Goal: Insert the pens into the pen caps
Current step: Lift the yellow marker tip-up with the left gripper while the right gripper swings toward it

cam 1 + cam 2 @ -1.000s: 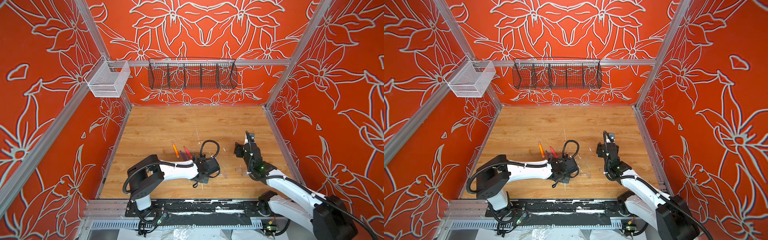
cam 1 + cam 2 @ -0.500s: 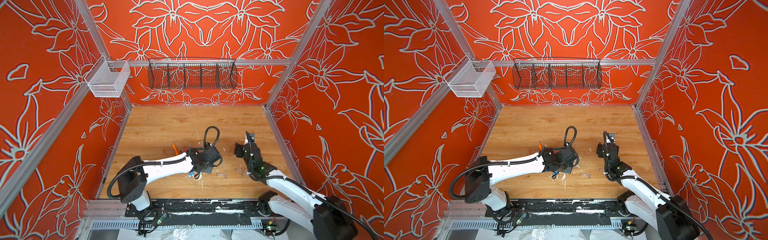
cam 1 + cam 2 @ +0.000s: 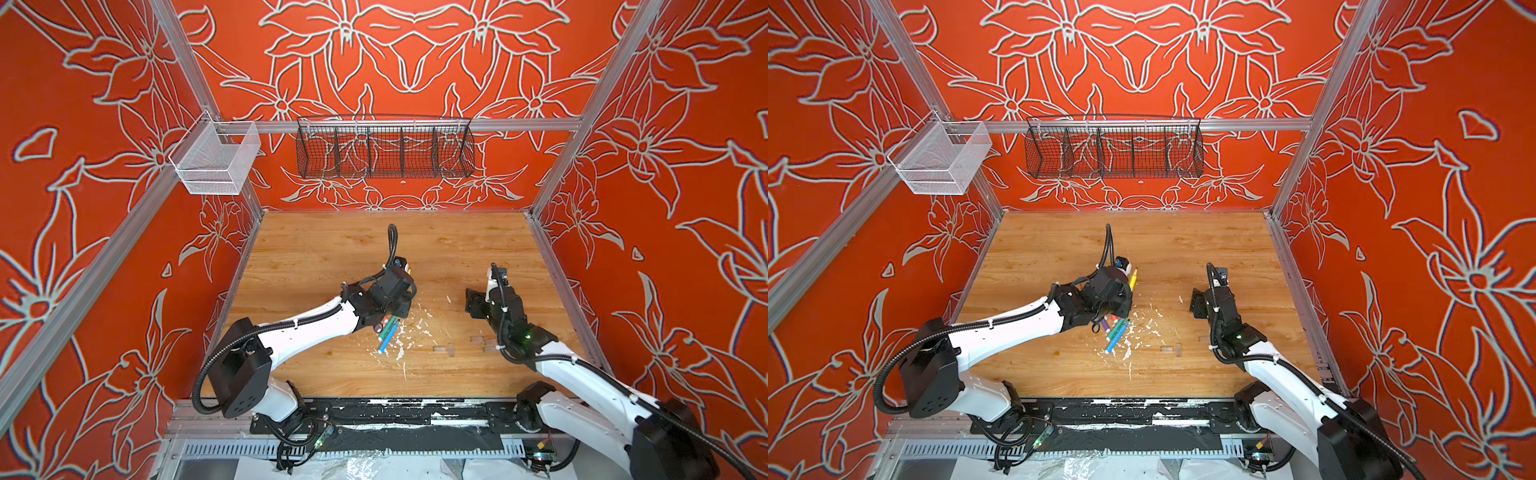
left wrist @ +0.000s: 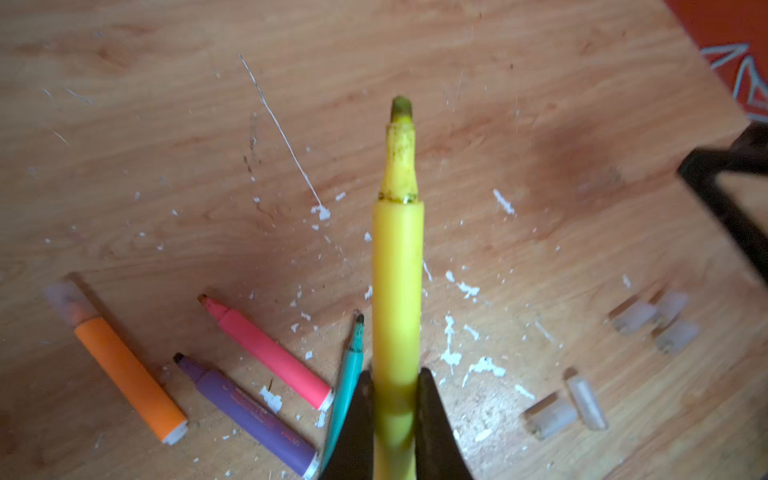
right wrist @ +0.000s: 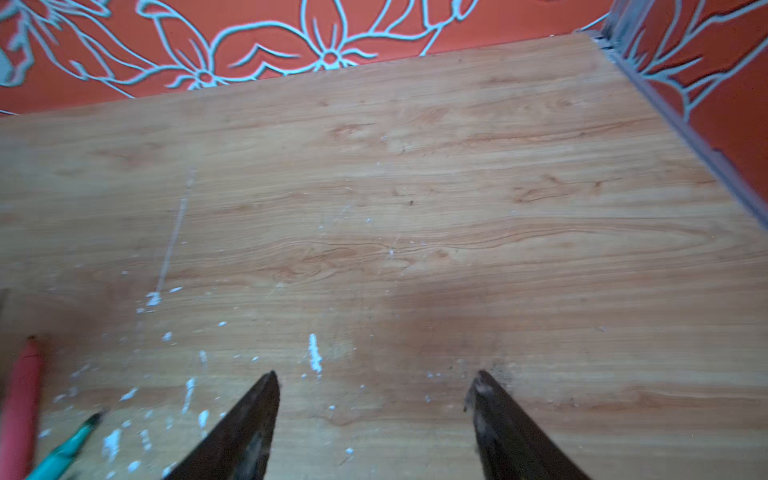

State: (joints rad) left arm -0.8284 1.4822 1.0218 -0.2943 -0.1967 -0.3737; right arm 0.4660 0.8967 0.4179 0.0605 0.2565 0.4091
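1. One yellow pen [image 4: 397, 270] is clamped in the jaws of the left gripper [image 4: 395, 372], bare tip pointing outward, over the middle of the bench [image 4: 540, 104]
2. Beneath it on the wood lie an orange pen [image 4: 129, 374] with a clear cap [image 4: 66, 299] on its tip, a pink pen [image 4: 270, 353], a purple pen [image 4: 249, 415] and a green pen [image 4: 351, 365]; a blue pen [image 3: 1113, 345] shows in a top view
3. Five loose pen caps [image 4: 550, 415] lie towards the bench's right edge
4. Over bare wood, the right gripper [image 5: 375, 376] hangs with jaws spread, holding nothing
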